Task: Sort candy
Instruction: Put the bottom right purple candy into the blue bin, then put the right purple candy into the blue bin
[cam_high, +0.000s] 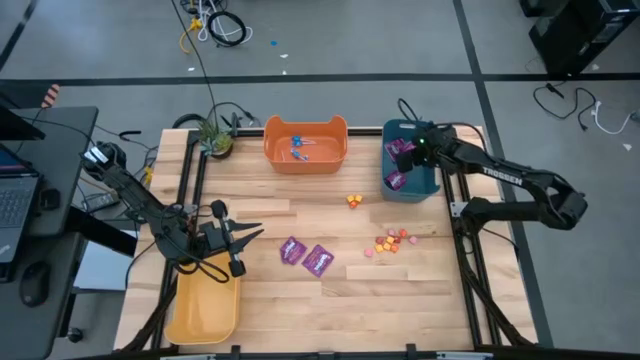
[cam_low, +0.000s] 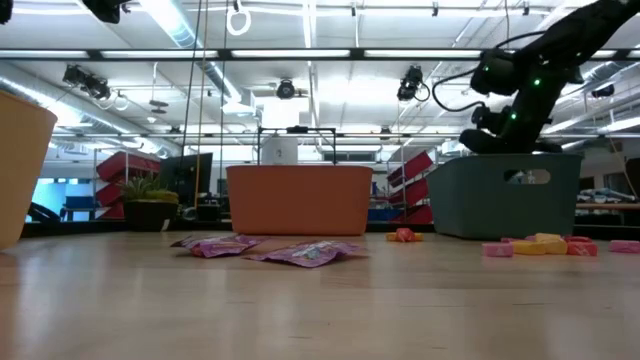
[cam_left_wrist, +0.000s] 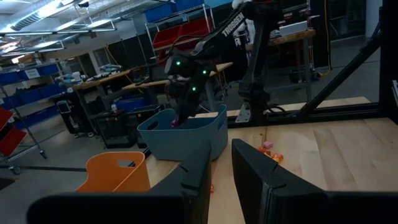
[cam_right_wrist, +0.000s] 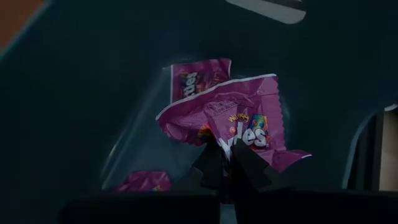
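**Right gripper over the teal bin, pinching a purple packet**

Right gripper pressed together on the lower edge of a shiny purple flat candy packet, held above the inside of the deep teal plastic bin at the far right of the wooden table. Right arm stretched from its base at the right table edge, bent at the elbow, wrist pointing down into the bin. More purple packets lying on the bin floor below.

Left gripper waiting high over the near left of the table, fingers a little apart and holding nothing, pointed toward the table middle. Left arm folded, just beside the shallow yellow plastic bin.

On the table middle, two other purple packets lying flat, close together. To their right, a cluster of tiny orange, red and pink pieces; a few more pieces nearer the orange plastic bin. Inside the orange bin, blue-wrapped lollipops.
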